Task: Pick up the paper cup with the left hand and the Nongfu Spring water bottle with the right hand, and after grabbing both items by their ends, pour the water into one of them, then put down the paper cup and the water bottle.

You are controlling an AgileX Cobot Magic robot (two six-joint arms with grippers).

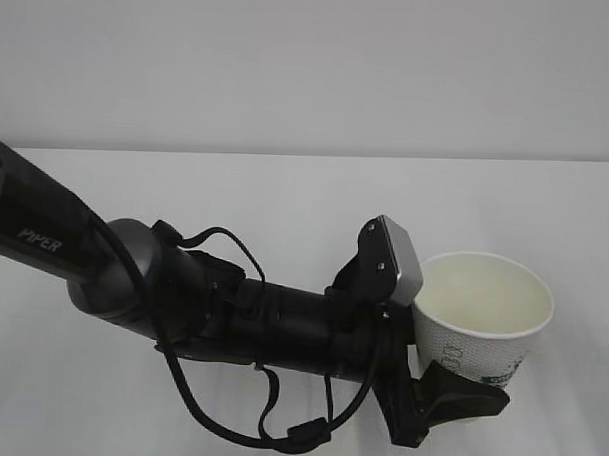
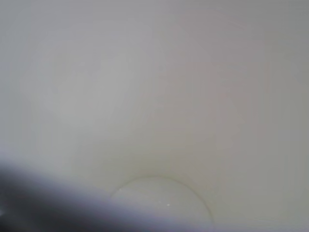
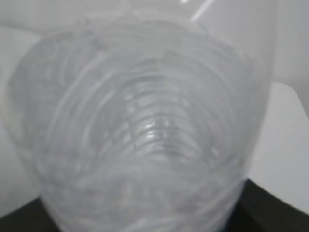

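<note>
The paper cup (image 1: 487, 314) is white with grey print and a cream inside, and it hangs above the table at the right of the exterior view, mouth up. My left gripper (image 1: 468, 372) on the black "PIPER" arm (image 1: 133, 272) is shut on its lower part, with one black finger (image 1: 464, 399) across the cup's near side. The left wrist view looks straight into the paper cup (image 2: 159, 96); its round bottom (image 2: 161, 205) shows. The clear ribbed water bottle (image 3: 145, 130) fills the right wrist view, dark gripper parts (image 3: 270, 208) at its sides. I cannot make out water.
A white table (image 1: 286, 197) runs back to a grey wall (image 1: 310, 58). Black cables (image 1: 268, 427) loop under the left arm's wrist. The right arm and the bottle are outside the exterior view.
</note>
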